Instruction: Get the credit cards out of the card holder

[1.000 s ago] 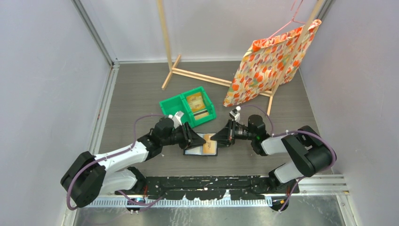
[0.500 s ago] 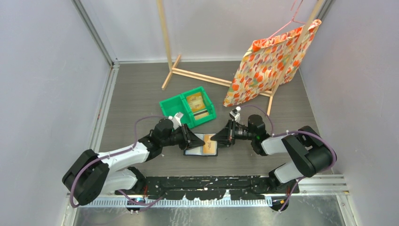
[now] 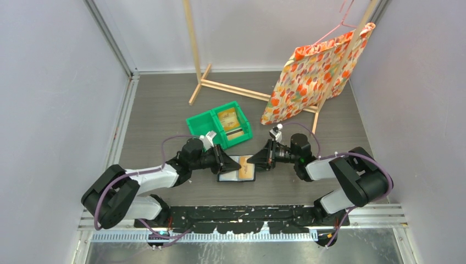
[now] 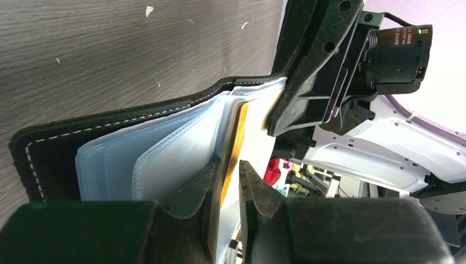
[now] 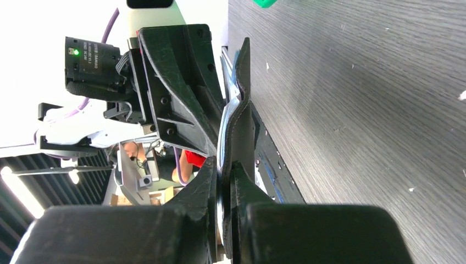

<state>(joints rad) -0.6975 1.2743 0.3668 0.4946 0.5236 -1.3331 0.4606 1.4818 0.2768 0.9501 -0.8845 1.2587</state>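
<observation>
The card holder [image 3: 227, 176] is held open above the table between both grippers, its black stitched cover [image 4: 110, 118] and grey-blue pockets showing in the left wrist view. My left gripper [image 3: 233, 164] [image 4: 231, 163] is closing on the edge of an orange credit card [image 4: 237, 144] sticking out of a pocket. The right gripper [image 3: 254, 160] [image 5: 224, 163] is shut on the holder's far flap [image 5: 243, 118] and holds it up roughly flat. More credit cards [image 3: 229, 119] lie in the green bin.
The green two-compartment bin [image 3: 200, 124] stands just behind the card holder. A wooden rack [image 3: 231, 88] stands farther back, and an orange flowered cloth [image 3: 313, 74] hangs on a hanger at the back right. Walls close in both sides.
The left jaws have narrowed onto the card's edge, and the left arm's elbow has swung inward. The right gripper keeps its hold on the flap.
</observation>
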